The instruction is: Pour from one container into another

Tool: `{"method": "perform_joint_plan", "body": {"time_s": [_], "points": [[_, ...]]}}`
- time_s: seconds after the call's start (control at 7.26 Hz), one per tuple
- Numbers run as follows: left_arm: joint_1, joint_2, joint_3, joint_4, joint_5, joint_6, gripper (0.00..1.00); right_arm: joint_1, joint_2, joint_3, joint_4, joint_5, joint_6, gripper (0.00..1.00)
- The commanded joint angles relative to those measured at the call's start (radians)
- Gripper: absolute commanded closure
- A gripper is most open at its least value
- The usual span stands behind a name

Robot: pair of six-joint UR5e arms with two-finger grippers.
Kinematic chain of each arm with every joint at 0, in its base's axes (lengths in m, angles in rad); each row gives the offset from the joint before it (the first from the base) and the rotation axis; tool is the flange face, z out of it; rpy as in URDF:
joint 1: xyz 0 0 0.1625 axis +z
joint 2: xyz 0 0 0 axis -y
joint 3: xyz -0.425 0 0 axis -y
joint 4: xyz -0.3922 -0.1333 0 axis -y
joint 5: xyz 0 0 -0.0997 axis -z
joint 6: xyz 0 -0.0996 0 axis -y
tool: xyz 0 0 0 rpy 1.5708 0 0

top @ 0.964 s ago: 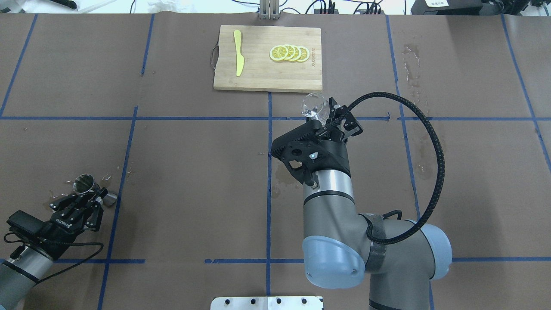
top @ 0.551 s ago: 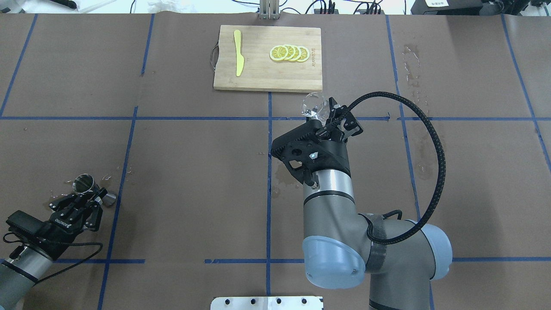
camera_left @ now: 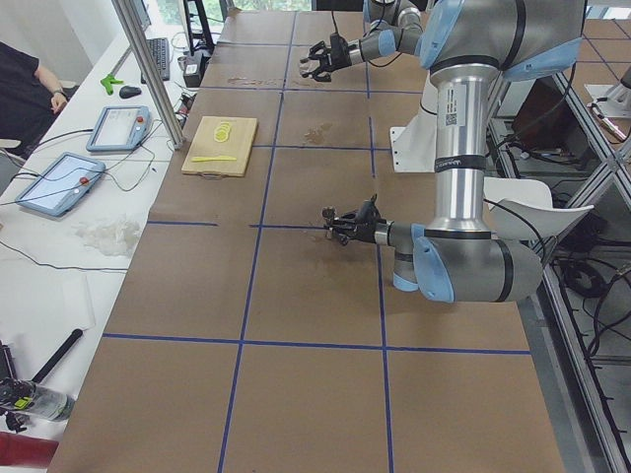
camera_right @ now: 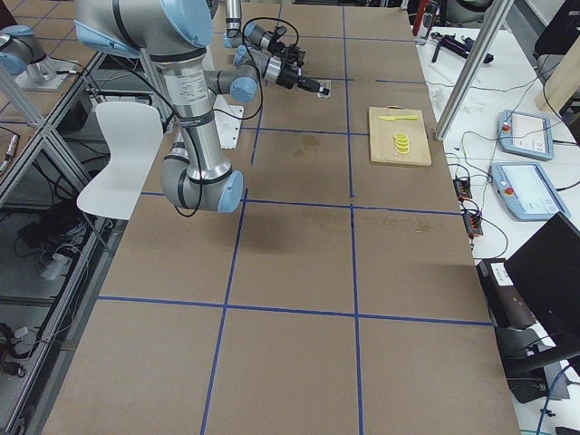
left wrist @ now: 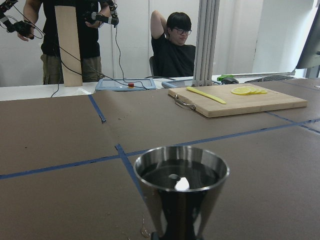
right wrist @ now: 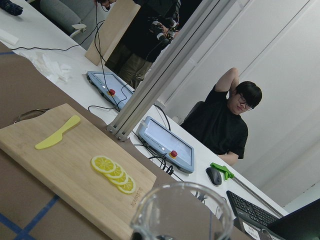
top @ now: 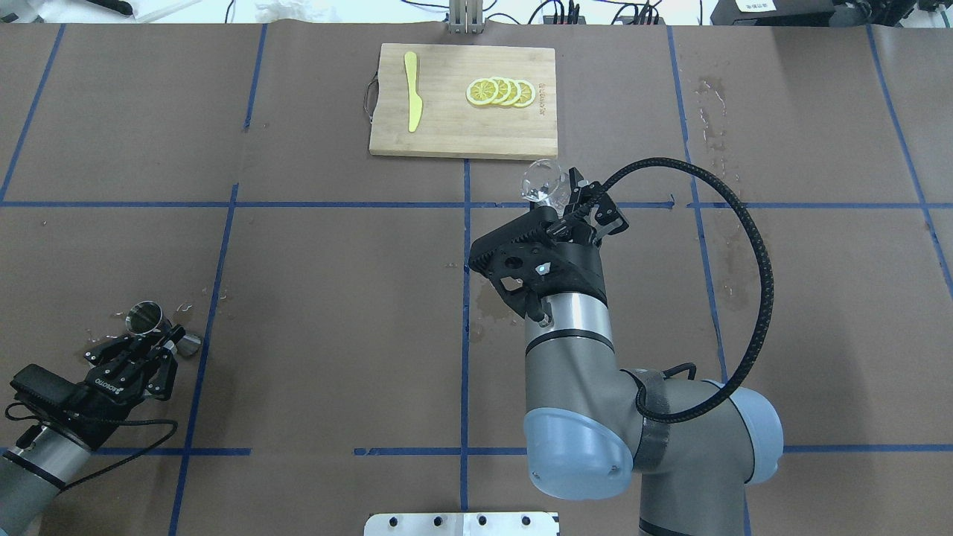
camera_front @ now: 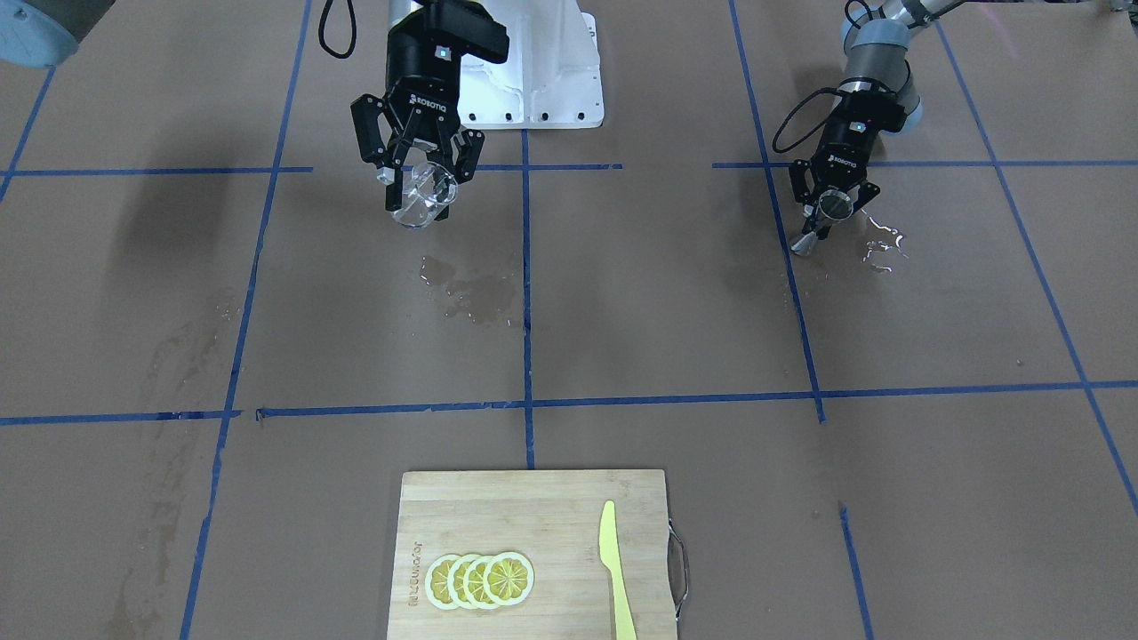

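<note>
Gripping glass cup (top: pixel 541 181), right gripper (camera_front: pixel 418 197) hangs well apart from left gripper (camera_front: pixel 825 218) clasping jigger (top: pixel 146 316).

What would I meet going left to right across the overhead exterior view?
steel jigger → yellow knife → lemon slices → glass cup. The cutting board and both grippers are left out, since they overlap these things.

The word "ROBOTIQ" stands in white letters on the black body of the right gripper (camera_front: pixel 416 185), and again, smaller, on the left gripper (camera_front: pixel 831 209). The cutting board (camera_front: pixel 551 533) bears a burnt-in word along one short edge, too small to read.
</note>
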Motion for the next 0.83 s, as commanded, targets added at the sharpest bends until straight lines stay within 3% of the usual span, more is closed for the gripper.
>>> {"method": "perform_joint_plan", "body": {"time_s": [0.0,0.69], "points": [[-0.001,0.0,0.0,0.0,0.0,0.002,0.74,0.0,0.0,0.0,0.0,0.0,0.0,1.0],[-0.001,-0.003,0.0,-0.002,0.002,-0.001,0.7,0.0,0.001,0.0,0.0,0.0,0.0,1.0]]}}
